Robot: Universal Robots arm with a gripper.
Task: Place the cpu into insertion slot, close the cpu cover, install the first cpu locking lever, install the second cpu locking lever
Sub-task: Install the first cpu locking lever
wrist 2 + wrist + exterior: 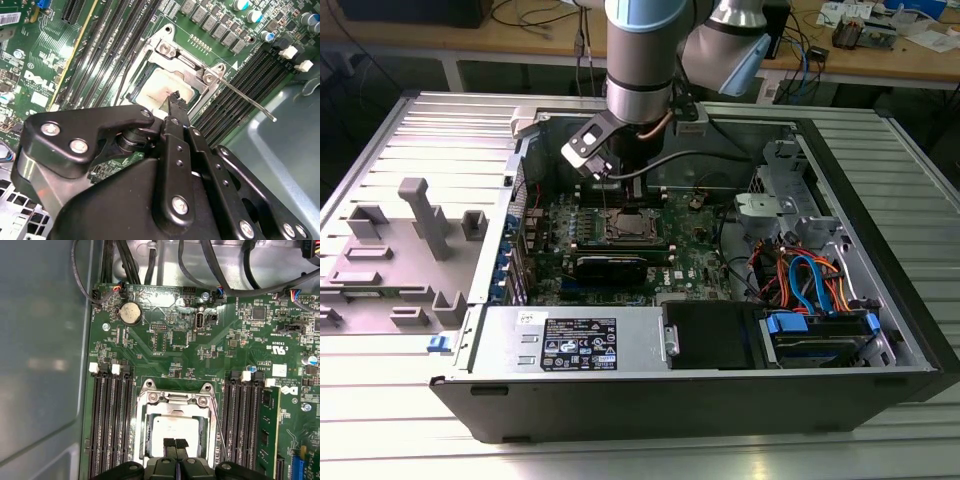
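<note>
My grey-and-blue jointed arm [640, 60] reaches straight down, wrist vertical. My black metal gripper [175, 444] points downward, its slim fingers [175, 107] seemingly pressed together at the tips.

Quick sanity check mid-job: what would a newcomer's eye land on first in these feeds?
First, the shut gripper poised right over the silver cpu, which lies framed by the cpu cover. Next, in the second wrist view, a thin metal lever juts out from the cover's corner. In the exterior view, the arm reaches down into the open computer case.
</note>
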